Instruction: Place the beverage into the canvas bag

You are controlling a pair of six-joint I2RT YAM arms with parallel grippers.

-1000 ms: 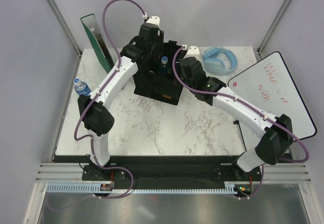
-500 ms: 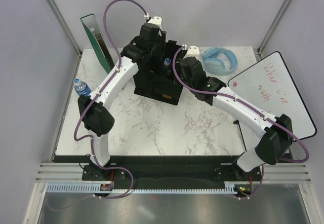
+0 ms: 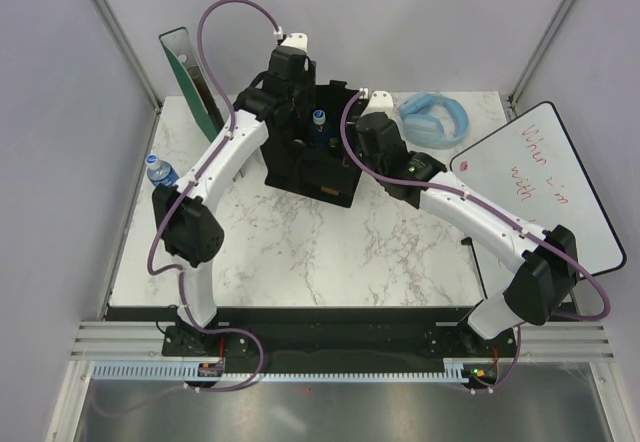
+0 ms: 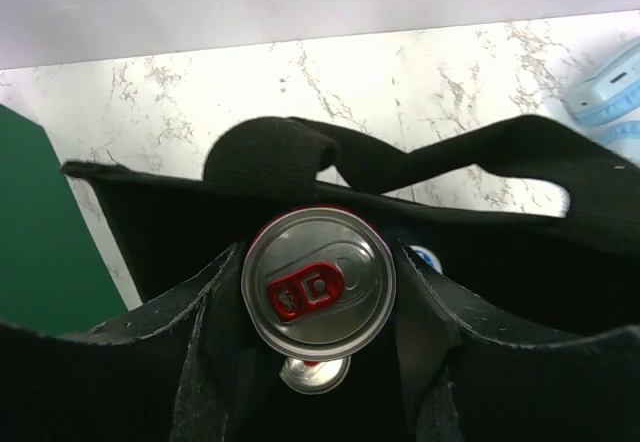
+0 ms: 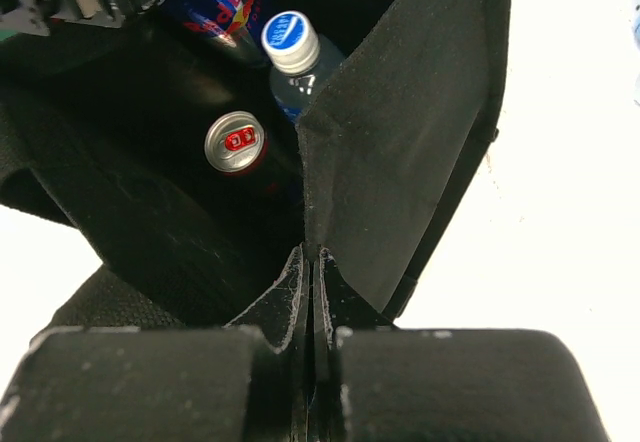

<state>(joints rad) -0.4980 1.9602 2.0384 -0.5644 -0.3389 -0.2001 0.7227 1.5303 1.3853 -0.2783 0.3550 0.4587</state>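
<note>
left pincer [image 4: 320,307] is clamping the can [image 4: 318,280] w/in the bag [image 4: 560,157] mouth; right pincer [image 5: 310,287], closed, is pinching its wall. should be lowering straight, clear of bottle [image 5: 288,40].

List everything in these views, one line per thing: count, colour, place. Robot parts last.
canvas bag: 1, black with a tan label patch, far middle of the table
energy drink can: 1, blue and red with a silver top, at the bag's opening
second can: 1, dark with a silver top, standing inside the bag
water bottle: 2, clear with blue caps, one in the bag, the other at the table's left edge
headphones: 1, light blue, far right
whiteboard: 1, white with red writing, right side
green panel: 1, far left corner
table: 1, white marble
left gripper: black, gripping the energy drink can
right gripper: black, pinching the bag's wall
</note>
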